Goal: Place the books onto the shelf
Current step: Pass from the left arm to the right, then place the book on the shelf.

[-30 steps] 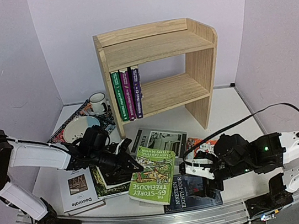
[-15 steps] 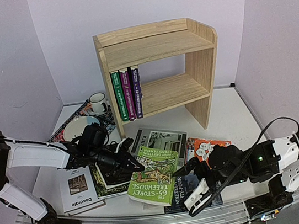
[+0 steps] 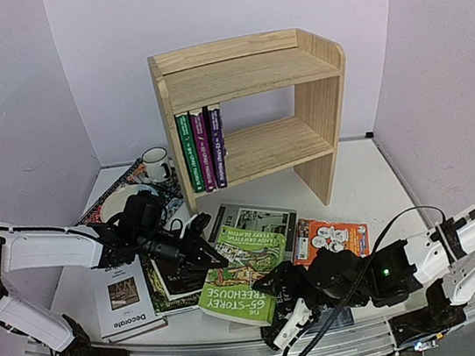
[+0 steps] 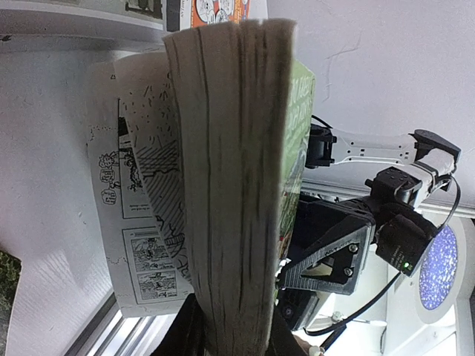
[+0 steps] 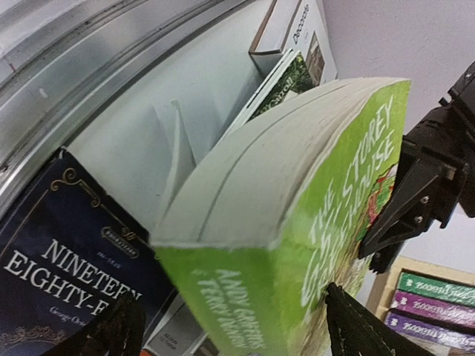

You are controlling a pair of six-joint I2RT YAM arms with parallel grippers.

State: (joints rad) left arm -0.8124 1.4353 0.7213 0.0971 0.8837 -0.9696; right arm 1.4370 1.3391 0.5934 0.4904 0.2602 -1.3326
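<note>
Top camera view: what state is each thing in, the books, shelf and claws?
green Treehouse book: tilted up, clamped by left gripper.
right gripper: open, straddling that book's near end.
Nineteen Eighty-Four: flat, shut.
three shelved books: upright on lower tier.
shelf: upright.
mug: upright.

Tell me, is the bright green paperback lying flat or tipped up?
Tipped up: left gripper pinches the green paperback, table showing beneath.

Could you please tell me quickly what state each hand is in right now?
Left hand: closed on the green book.
Right hand: open, straddling that book's near end.
</note>
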